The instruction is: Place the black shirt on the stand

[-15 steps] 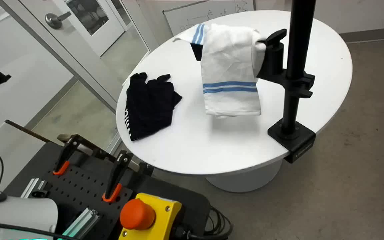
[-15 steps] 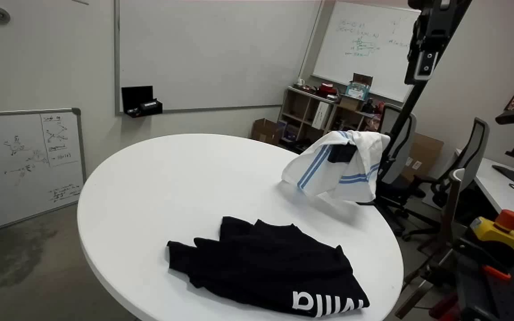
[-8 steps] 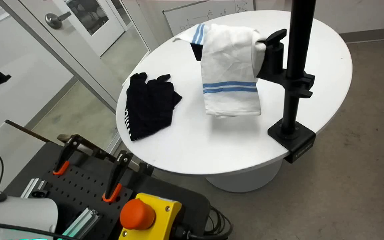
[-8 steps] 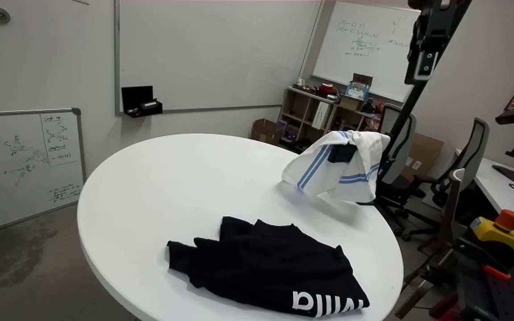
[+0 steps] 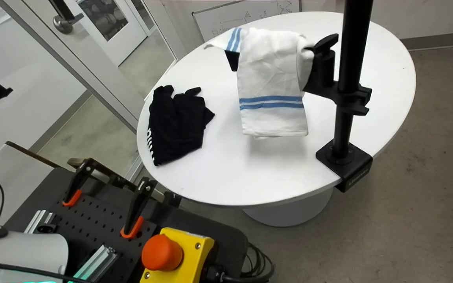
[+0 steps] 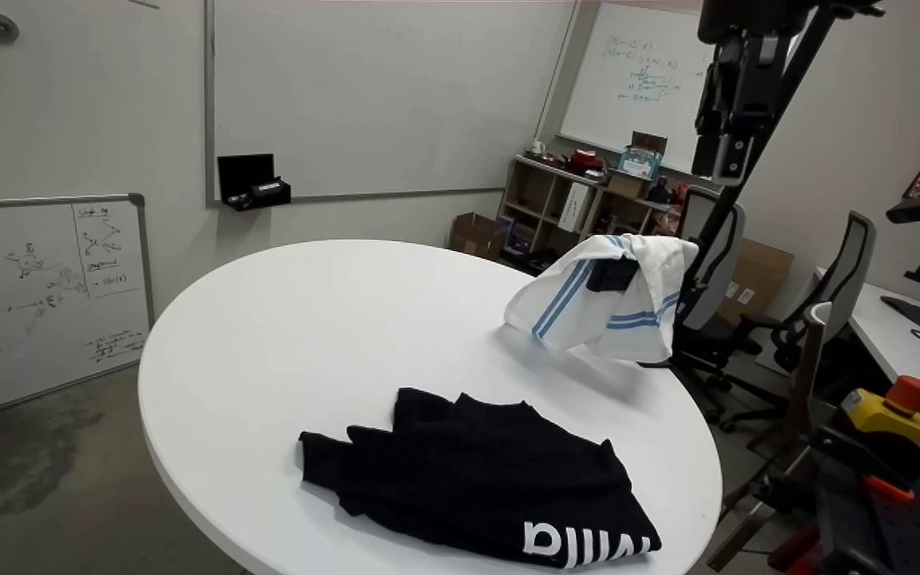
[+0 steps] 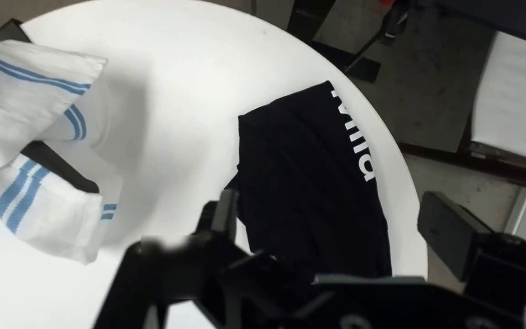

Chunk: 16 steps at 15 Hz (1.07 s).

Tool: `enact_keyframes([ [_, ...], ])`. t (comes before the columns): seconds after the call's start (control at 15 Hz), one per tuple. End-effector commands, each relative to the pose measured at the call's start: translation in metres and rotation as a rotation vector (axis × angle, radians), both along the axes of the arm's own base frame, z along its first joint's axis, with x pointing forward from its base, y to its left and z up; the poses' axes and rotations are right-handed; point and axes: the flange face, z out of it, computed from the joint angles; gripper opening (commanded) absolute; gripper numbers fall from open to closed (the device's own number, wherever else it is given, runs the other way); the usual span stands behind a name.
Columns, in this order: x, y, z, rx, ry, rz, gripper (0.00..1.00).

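Note:
The black shirt lies folded flat near the table's edge in both exterior views [image 5: 177, 124] [image 6: 476, 471], white lettering along one side. It also shows in the wrist view [image 7: 308, 178]. The stand [image 5: 343, 129] is a black post clamped to the table with a sideways arm, whose end [image 6: 612, 275] pokes out from under a towel. A white towel with blue stripes [image 5: 271, 78] hangs over that arm. My gripper [image 7: 334, 217] is open and empty, its fingers wide apart, above the shirt and not touching it. It also hangs high in an exterior view [image 6: 723, 164].
The round white table [image 5: 218, 173] bears the shirt and stand. A black bench with clamps [image 5: 136, 212] and a yellow box with a red button [image 5: 163, 253] stands beside it. Chairs [image 6: 835, 295] and a shelf [image 6: 544, 196] are behind. A glass door [image 5: 92, 78] is nearby.
My gripper has come lower and a little to the left in an exterior view. A dark part of it now shows at the top left in an exterior view. Shirt and towel have not moved.

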Motion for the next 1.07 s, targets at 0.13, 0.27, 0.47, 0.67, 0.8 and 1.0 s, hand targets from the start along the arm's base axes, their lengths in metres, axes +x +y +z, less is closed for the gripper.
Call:
enact_keyframes([
  [0.13, 0.01, 0.028, -0.079, 0.009, 0.139, 0.267, 1.0],
  [0.27, 0.008, 0.031, -0.108, 0.001, 0.203, 0.35, 1.0],
  [0.47, 0.001, 0.034, -0.151, -0.013, 0.274, 0.501, 1.0],
  [0.67, -0.008, 0.035, -0.19, -0.049, 0.345, 0.642, 1.0],
  [0.8, -0.012, 0.032, -0.219, -0.099, 0.389, 0.724, 1.0],
  [1.0, -0.018, 0.034, -0.253, -0.166, 0.438, 0.812, 1.0],
])
